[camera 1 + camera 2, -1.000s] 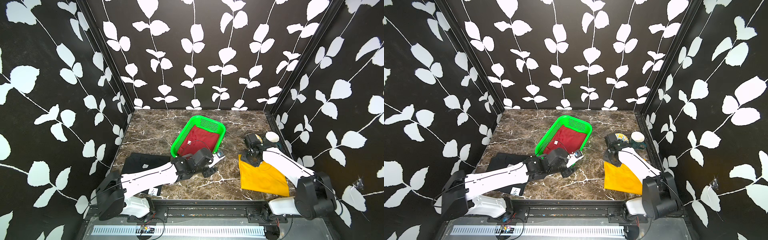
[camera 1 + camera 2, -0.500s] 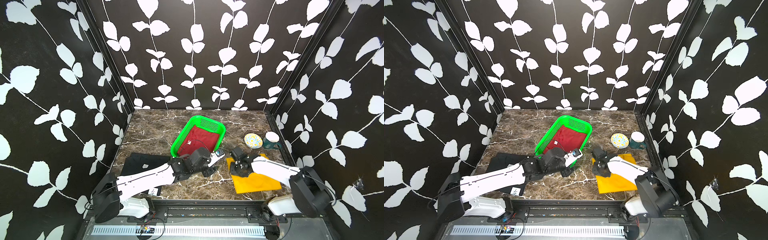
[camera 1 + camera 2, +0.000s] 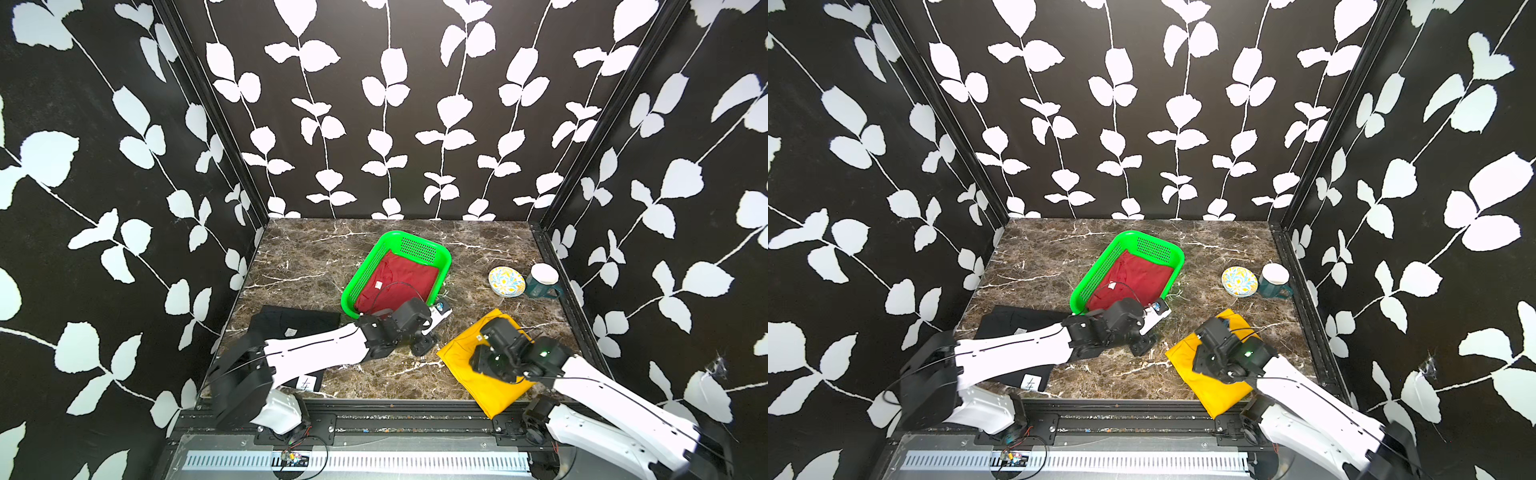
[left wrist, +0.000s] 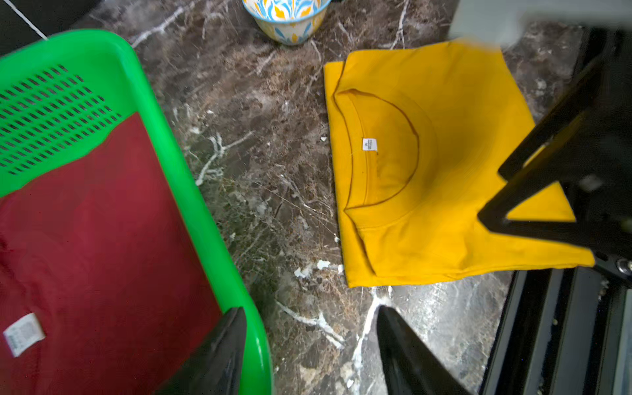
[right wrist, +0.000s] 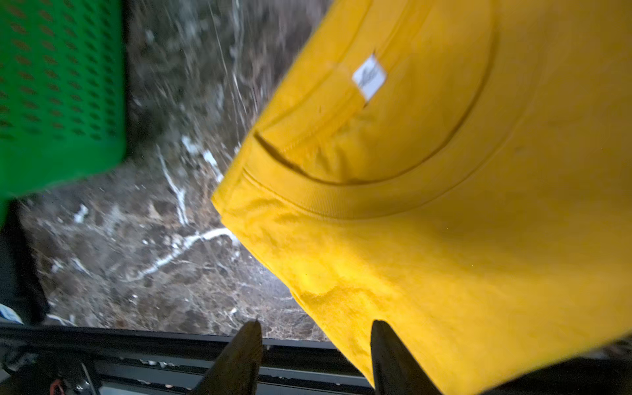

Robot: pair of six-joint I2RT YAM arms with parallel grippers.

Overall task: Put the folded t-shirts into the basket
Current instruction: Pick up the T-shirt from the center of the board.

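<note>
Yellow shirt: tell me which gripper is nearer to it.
Right. The right gripper is over the yellow shirt; the left gripper is off to its side, by the basket.

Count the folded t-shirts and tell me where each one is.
3. Red t-shirt in the green basket; black t-shirt front left on the table; yellow t-shirt front right. None apparently hidden.

Beside the basket (image 3: 365, 270), the left arm (image 3: 316, 349) hides much of our black shirt (image 3: 299, 318); we cannot read its tag (image 3: 291, 332).
</note>
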